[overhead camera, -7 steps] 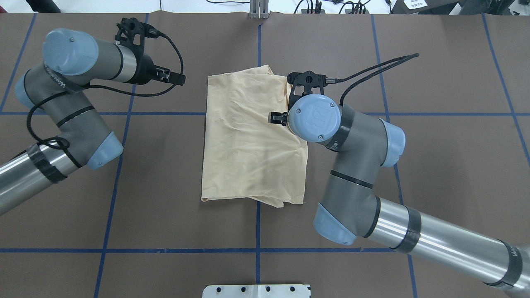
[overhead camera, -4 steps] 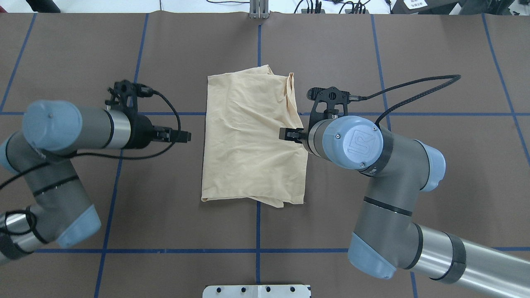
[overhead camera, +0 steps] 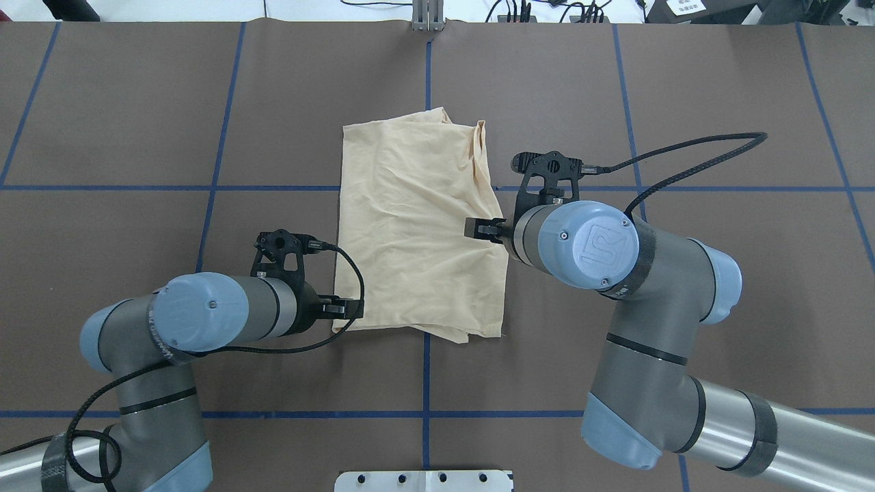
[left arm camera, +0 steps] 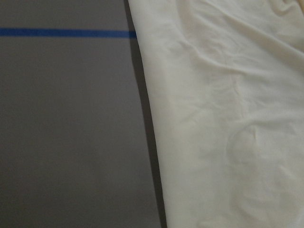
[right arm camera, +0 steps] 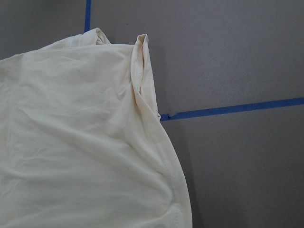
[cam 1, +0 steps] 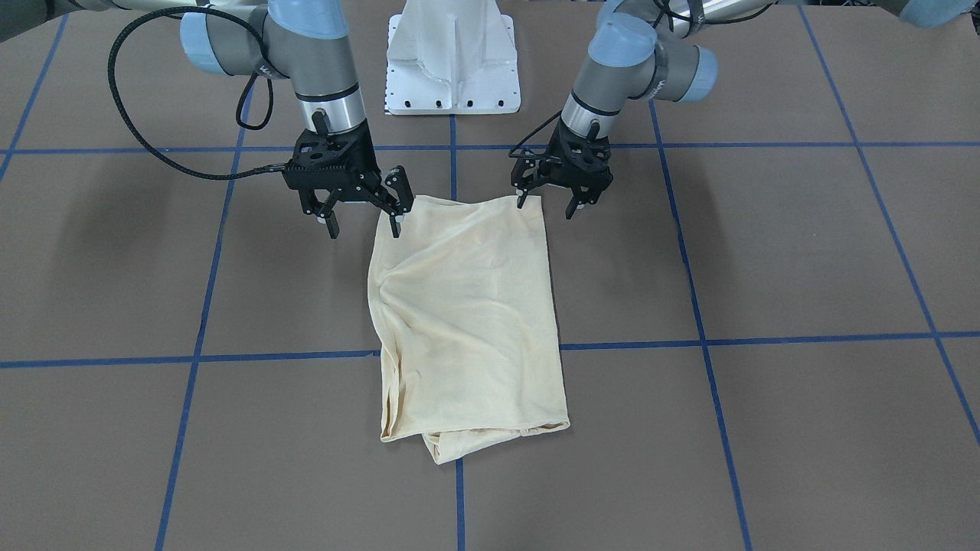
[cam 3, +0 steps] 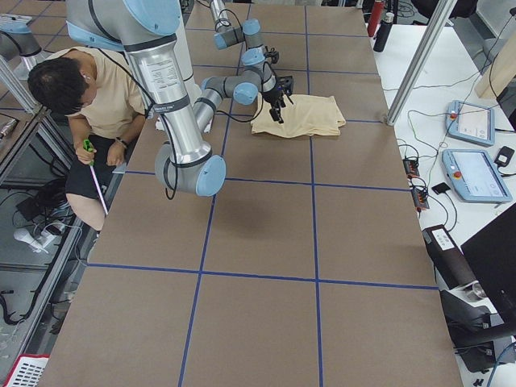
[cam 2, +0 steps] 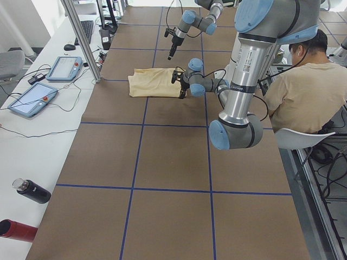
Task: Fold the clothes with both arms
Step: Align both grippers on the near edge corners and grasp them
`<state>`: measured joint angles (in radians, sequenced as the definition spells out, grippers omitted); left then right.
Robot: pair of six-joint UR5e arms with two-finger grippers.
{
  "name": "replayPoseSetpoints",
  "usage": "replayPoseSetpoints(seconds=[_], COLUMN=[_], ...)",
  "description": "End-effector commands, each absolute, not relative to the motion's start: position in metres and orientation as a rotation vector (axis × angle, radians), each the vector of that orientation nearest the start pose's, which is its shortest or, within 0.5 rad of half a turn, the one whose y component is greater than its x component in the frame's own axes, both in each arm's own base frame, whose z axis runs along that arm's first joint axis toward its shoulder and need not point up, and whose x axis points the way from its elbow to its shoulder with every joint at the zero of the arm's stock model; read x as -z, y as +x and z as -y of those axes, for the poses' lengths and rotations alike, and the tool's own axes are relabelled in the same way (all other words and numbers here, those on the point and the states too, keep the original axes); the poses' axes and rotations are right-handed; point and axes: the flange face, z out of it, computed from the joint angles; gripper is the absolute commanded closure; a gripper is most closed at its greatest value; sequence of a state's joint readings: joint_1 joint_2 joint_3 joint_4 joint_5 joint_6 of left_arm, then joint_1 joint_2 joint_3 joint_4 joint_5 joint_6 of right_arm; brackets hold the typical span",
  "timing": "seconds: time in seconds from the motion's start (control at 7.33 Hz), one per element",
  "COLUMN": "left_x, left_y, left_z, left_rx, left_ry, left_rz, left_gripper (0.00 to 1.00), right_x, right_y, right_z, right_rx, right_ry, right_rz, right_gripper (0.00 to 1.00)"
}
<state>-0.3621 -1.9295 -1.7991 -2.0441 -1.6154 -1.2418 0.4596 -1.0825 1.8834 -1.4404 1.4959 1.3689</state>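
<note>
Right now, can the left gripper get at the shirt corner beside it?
Probably yes: the left gripper hangs open at the shirt corner, and nothing lies between them.

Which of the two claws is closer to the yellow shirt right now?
Left. The left gripper hovers low at the shirt's robot-side corner, on the robot's left. The right gripper hangs noticeably higher, over the shirt's right side.

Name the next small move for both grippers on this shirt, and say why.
Probably lower both and pinch the T-shirt at its two robot-side corners. The left gripper and right gripper hang open, the left at its corner and the right by the middle of the shirt's right edge, and neither holds cloth. The shirt lies flat as a long rectangle, so a fold toward its far end looks due.
</note>
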Motion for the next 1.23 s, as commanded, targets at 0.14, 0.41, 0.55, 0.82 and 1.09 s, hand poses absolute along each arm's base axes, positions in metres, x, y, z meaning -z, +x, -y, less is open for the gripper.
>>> replayPoseSetpoints(seconds=[0.14,0.41,0.55,0.82,1.09], left_x=[-0.3019,-0.3018,-0.3013,-0.3018,-0.3018], left_y=[0.5396,0.5396,0.5394,0.5397,0.5402], left_z=[0.3326,0.3326,0.3321,0.3322,0.3313], left_rx=[0.000,0.002,0.000,0.001,0.001], left_ry=[0.309,0.308,0.304,0.303,0.302], left_rz=[-0.992,-0.992,-0.994,-0.994,-0.994], left_gripper=[0.38,0.34,0.30,0.31,0.36], right_x=[-0.2366,-0.2366,-0.2366,-0.2366,-0.2366], right_y=[-0.4882,-0.4900,-0.4900,-0.4900,-0.4900], right_z=[0.3939,0.3918,0.3918,0.3918,0.3918], right_rx=[-0.268,-0.264,-0.264,-0.264,-0.264], right_ry=[0.365,0.365,0.365,0.365,0.365], right_rz=[0.860,0.861,0.861,0.861,0.861], right_gripper=[0.00,0.00,0.00,0.00,0.00])
